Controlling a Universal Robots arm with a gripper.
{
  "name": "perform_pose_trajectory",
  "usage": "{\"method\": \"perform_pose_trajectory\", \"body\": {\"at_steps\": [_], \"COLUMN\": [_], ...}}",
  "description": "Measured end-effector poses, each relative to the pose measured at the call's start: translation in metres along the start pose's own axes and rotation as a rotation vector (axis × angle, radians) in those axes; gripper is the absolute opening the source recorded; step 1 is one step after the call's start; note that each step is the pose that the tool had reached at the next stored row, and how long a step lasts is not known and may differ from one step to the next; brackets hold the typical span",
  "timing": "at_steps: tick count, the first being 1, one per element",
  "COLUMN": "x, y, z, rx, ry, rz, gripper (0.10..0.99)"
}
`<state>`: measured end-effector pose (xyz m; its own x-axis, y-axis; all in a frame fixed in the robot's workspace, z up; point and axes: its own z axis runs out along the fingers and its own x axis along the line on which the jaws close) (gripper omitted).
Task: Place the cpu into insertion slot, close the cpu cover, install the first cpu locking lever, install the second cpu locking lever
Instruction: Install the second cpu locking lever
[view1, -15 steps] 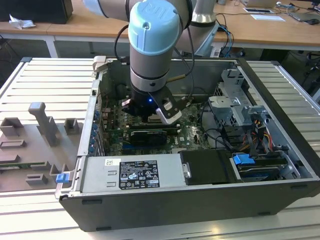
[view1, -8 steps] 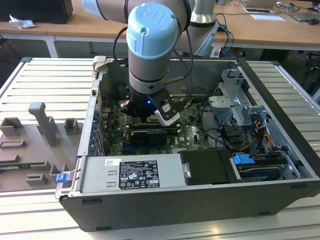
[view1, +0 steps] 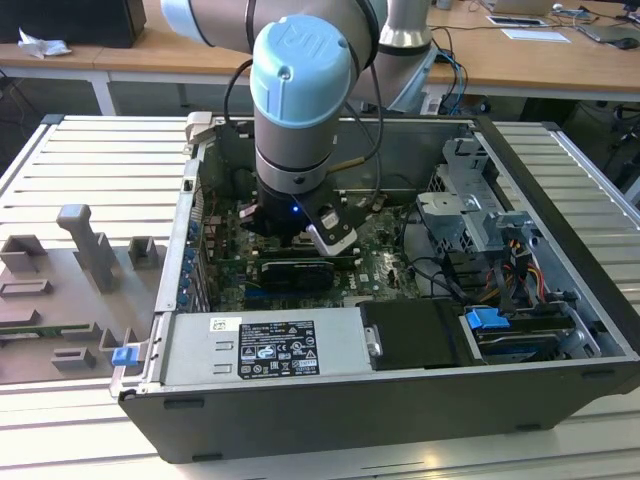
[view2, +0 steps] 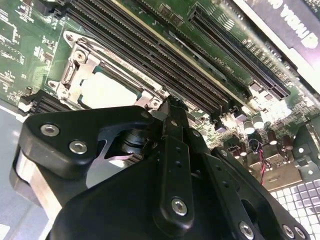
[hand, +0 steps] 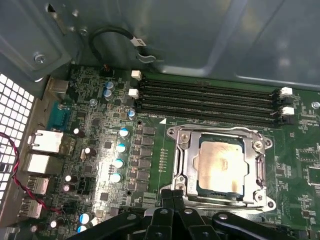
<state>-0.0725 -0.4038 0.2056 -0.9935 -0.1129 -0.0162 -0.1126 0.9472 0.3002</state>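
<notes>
First wrist view has the cpu already seated in the insertion slot, cpu cover down over it. Gripper looks pinched shut, empty, just beside. Levers step probably; needs careful hooking.

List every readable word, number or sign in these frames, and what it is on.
White label on the silver power-supply box: print too small to read.
Black expansion card: white lettering partly cut off, reads NVIDIA.
Green motherboard: tiny white markings, blurred.
Round blue arm cap: a UR logo only.
</notes>
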Motion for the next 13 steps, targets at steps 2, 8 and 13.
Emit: {"method": "perform_pose_trajectory", "body": {"at_steps": [2, 8, 13], "x": [0.0008, 0.002, 0.0033], "y": [-0.0006, -0.0024, -0.0036], "z": [0.0023, 0.0084, 0.0125], "rx": [-0.003, -0.017, -0.037], "ry": [-0.0001, -0.0006, -0.0017], "rz": [-0.001, -0.006, -0.011], "gripper": [0.106, 0.106, 0.106]}}
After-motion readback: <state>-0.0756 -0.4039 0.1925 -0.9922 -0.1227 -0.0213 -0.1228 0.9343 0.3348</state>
